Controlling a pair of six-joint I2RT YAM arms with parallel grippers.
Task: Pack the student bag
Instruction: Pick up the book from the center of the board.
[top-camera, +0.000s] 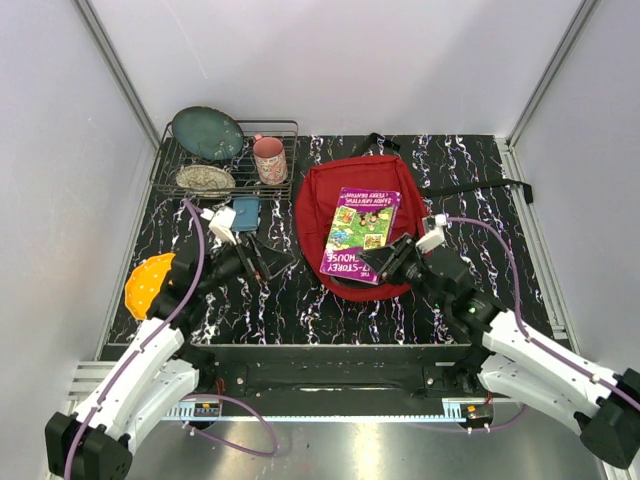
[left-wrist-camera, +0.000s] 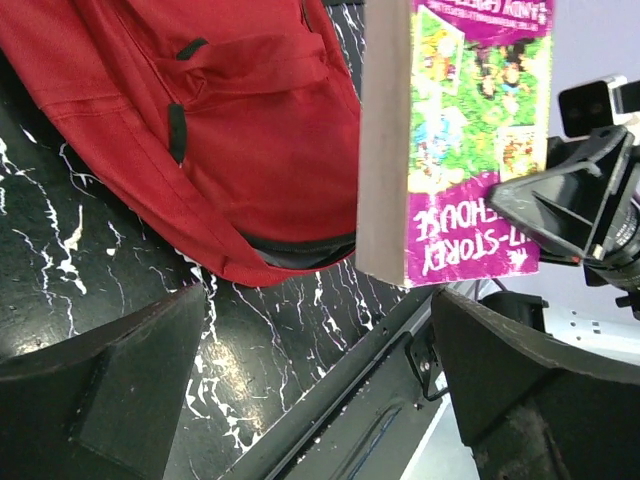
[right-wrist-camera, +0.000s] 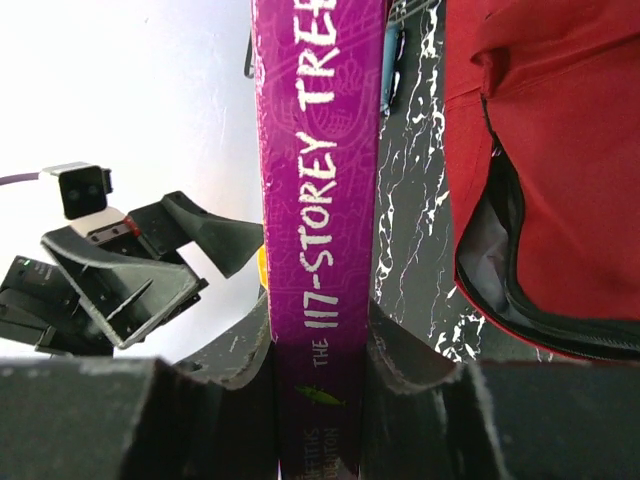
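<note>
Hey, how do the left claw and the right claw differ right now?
The left claw stands wide open and empty; the right claw is shut on the spine of the purple book. The left claw is over the table, left of the student bag; the right claw is at the bag's near edge. Both are black, two-fingered.

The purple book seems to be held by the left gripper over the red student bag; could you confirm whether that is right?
Not quite: the purple book is held by the right gripper, not the left. The right wrist view shows that gripper clamped on the book's spine, and the left wrist view shows the left gripper open and empty. The book is over the red student bag, as you say.
</note>
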